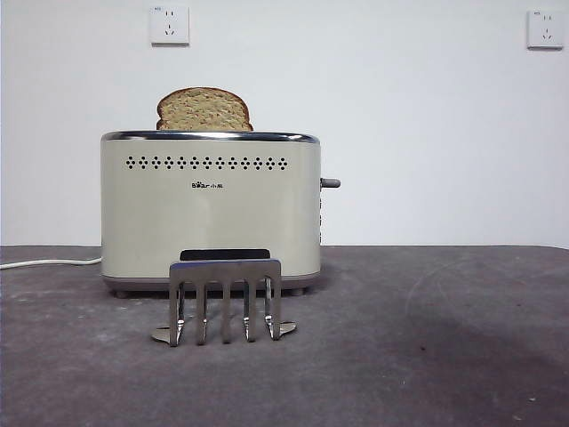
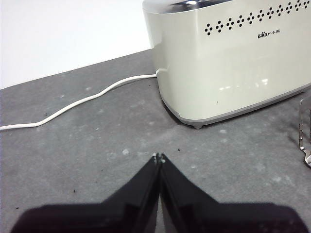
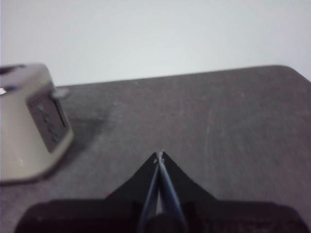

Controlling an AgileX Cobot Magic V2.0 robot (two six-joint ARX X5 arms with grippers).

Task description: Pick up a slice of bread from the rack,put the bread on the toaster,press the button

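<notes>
Cream-coloured, the toaster (image 1: pixel 210 209) stands on the grey table (image 1: pixel 427 347) with the slice of bread (image 1: pixel 204 109) already poking from its slot, the empty rack (image 1: pixel 225 301) just in front. Only the button press looks left, judging by the raised side lever (image 1: pixel 330 183). Both the left end effector (image 2: pixel 158 157) and right end effector (image 3: pixel 159 155) hang pressed together, holding nothing; the slot itself is hidden.

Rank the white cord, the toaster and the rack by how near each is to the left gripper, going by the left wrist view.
From the shut left gripper:
1. Toaster, nearest at its foot, just ahead.
2. White cord, ahead on the other side.
3. Rack, at the picture's edge, beyond the toaster's front.
</notes>
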